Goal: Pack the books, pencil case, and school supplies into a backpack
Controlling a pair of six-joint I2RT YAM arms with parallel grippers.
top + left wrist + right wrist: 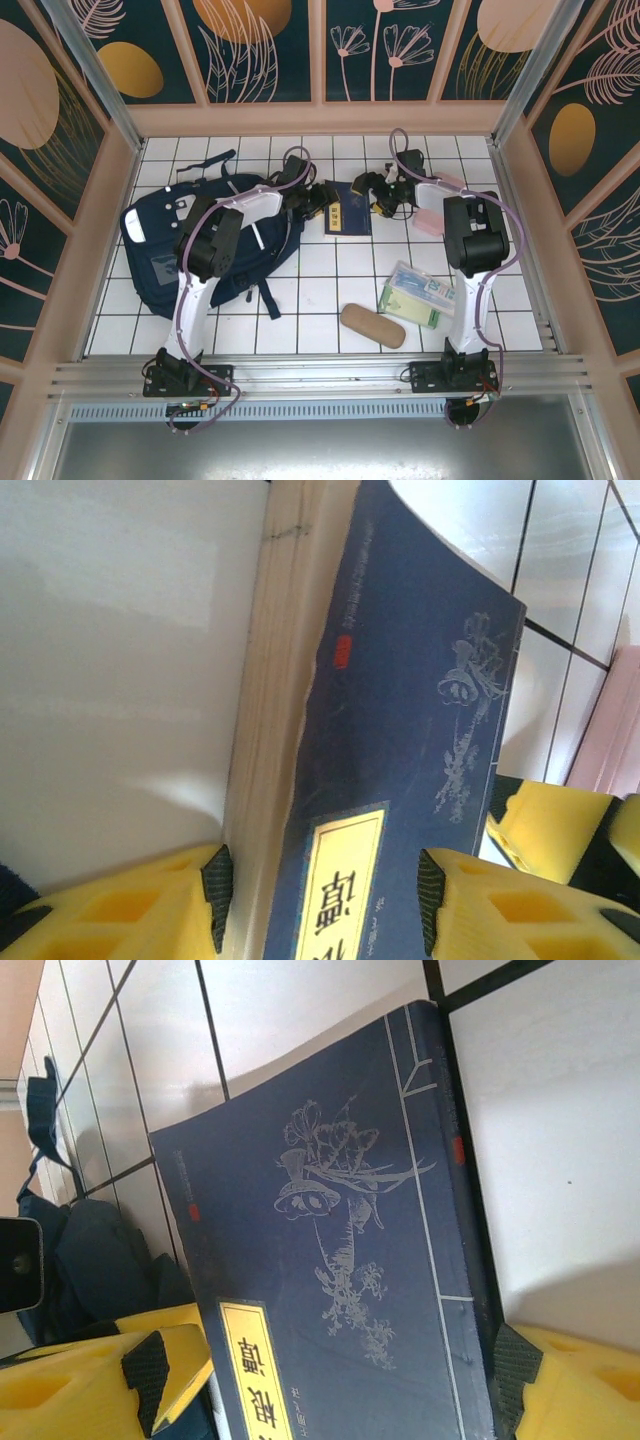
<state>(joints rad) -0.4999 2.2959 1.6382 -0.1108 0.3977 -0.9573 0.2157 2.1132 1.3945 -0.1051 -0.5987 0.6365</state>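
Note:
A dark blue book (347,213) with a yellow label lies on the white tiles just right of the navy backpack (200,250). My left gripper (318,200) is at the book's left end and my right gripper (380,197) is at its right end. In the left wrist view the book (400,740) runs between the open fingers of the left gripper (325,890), with its pale page edges beside the left pad. In the right wrist view the open right gripper (335,1380) straddles the book (330,1260). A tan case (372,325), a pale green-white packet (420,295) and a pink pouch (430,222) lie to the right.
The tiled floor is boxed in by peach-framed dark teal walls (320,118) at the back and sides. Backpack straps (265,295) trail toward the middle. Backpack fabric (90,1250) sits to the left of the book in the right wrist view.

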